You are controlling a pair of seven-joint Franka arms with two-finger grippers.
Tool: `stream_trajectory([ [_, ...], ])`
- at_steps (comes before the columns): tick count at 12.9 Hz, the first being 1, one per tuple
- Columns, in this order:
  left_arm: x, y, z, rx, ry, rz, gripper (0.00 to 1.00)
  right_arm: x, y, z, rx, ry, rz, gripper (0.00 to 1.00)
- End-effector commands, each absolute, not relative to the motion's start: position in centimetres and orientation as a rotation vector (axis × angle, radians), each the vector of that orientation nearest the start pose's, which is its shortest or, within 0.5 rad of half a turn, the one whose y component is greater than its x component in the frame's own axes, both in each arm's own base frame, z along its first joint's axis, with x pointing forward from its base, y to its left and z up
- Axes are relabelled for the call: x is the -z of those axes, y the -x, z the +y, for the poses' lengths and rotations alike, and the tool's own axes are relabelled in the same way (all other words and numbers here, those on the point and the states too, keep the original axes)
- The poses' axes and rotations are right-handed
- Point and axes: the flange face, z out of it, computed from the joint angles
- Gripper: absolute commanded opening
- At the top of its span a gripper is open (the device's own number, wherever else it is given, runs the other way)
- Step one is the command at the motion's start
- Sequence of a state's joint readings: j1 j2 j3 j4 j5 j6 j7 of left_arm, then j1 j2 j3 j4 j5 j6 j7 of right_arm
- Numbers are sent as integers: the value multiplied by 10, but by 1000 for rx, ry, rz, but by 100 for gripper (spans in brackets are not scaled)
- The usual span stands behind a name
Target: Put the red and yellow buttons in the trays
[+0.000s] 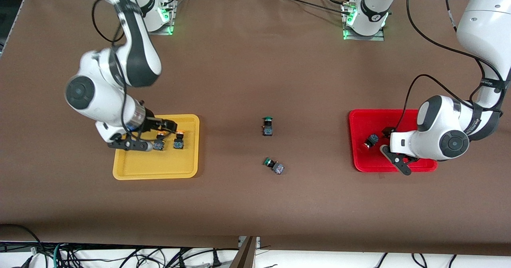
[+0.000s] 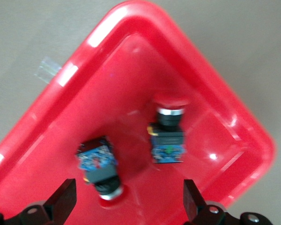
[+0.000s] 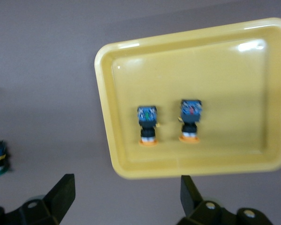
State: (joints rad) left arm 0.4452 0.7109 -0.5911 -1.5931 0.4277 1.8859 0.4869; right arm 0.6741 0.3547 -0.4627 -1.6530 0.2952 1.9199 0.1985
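Both red buttons (image 2: pixel 167 136) lie loose in the red tray (image 1: pixel 361 120) near the left arm's end of the table, under the left gripper (image 2: pixel 129 201), jaws spread. Both yellow buttons (image 3: pixel 149 124) lie in the yellow tray (image 1: pixel 157 172), below the right gripper (image 3: pixel 126 199), jaws spread, touching neither.

Readable markings: almost none.
We see small white lettering on the black strap (image 1: pixel 488 83) around the left arm's upper link and more on the black band (image 1: pixel 475 125) by its wrist joint, both too small for us to read. We find no legible text, number or sign on anything lying on the table.
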Motion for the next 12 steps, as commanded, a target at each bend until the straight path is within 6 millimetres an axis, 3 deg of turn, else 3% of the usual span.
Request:
stream_trajectory([
  [1, -288, -642, -71, -556, 2982, 847, 100, -485, -587, 164, -117, 3060, 65, 99],
  [3, -313, -626, -110, -626, 2979, 587, 100, -514, -573, 149, -125, 3083, 39, 100],
  [5, -359, -620, -135, -609, 2956, 472, 100, -533, -565, 120, -154, 3085, 46, 100],
  [6, -401, -627, -133, -526, 2963, 440, 100, -541, -562, 107, -148, 3076, 19, 100],
  [7, -453, -641, -118, -394, 3011, 369, 100, -547, -560, 95, -151, 3077, 3, 100],
  [8, -489, -651, -101, -318, 3055, 308, 100, -552, -558, 81, -153, 3076, -2, 100],
  [11, -557, -649, -70, -271, 3160, 192, 100, -562, -556, 62, -126, 3103, -83, 100],
  [12, -573, -645, -68, -242, 3158, 177, 100, -563, -556, 62, -118, 3113, -88, 100],
])
